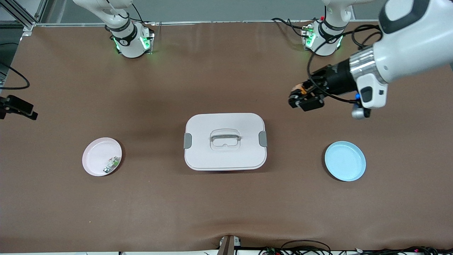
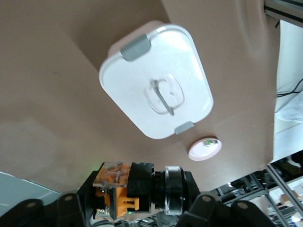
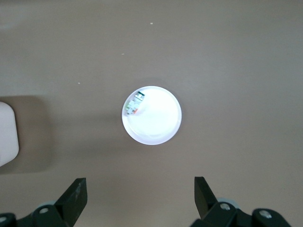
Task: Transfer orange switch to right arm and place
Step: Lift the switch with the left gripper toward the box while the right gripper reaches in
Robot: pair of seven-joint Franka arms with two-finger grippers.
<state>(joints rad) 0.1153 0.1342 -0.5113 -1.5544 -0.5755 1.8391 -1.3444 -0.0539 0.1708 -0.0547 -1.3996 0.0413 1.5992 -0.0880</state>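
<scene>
blue plate (image 1: pixel 345 161) | left gripper (image 1: pixel 303 96) clamps orange switch (image 1: pixel 299 89) lying level | right gripper (image 3: pixel 140 196) wide

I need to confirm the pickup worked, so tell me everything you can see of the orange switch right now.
The orange switch is a small stubby part: a black, plastic-looking cylinder body with a dark ring at one end, an orange block with a clear-looking top at the other, and orange side tabs. It lies sideways, clamped in the left gripper, whose fingers touch it on both sides. It is up in the air over bare brown table toward the left arm's end, touching nothing else.
</scene>
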